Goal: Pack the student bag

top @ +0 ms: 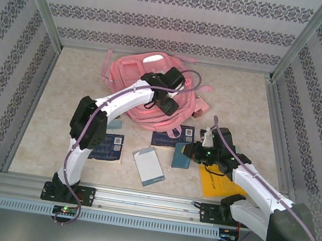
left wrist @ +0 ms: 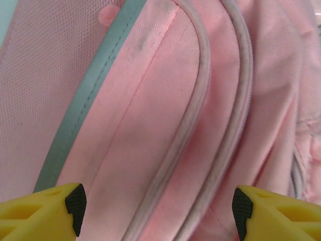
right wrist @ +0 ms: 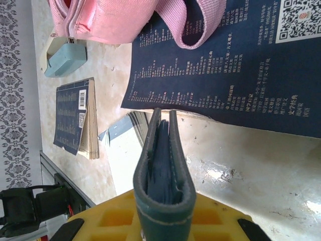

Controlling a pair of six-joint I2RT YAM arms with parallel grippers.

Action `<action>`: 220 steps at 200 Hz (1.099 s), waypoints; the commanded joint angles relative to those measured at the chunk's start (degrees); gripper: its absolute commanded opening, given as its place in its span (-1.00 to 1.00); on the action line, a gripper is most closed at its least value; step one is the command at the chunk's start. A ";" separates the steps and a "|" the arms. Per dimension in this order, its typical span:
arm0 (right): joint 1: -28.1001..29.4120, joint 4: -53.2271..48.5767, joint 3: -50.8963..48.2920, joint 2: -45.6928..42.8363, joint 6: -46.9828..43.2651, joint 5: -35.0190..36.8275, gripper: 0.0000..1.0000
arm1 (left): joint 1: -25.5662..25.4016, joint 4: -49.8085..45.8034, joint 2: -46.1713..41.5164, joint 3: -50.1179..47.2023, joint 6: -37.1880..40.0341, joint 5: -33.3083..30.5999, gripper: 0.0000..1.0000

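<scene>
Student bag [top: 131,71] lying at twelve o'clock on the table [top: 61,142]; I am seeing the left gripper [left wrist: 158,208] hovering over its pink fabric, jaws spread wide and empty. Right gripper [top: 194,152], at four o'clock from the bag, is clamping a slim teal case [right wrist: 163,165].

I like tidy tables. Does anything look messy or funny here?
Yes. The student bag lies slumped, and one pink strap loops over the dark blue book. A pale blue book lies crooked among others. The right gripper pinches a teal booklet.
</scene>
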 commanded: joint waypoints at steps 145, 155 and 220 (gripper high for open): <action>-1.42 2.45 8.01 1.00 4.61 1.53 -0.90 | 6.43 -2.95 -0.35 10.28 -2.94 4.20 -1.00; -1.50 4.48 9.34 2.25 6.69 2.78 -0.90 | 6.96 -4.08 -1.14 11.49 -3.08 5.90 -1.00; -3.35 13.59 24.45 19.90 14.21 8.11 -0.89 | 9.34 -13.96 -0.51 25.15 -4.24 13.96 -1.00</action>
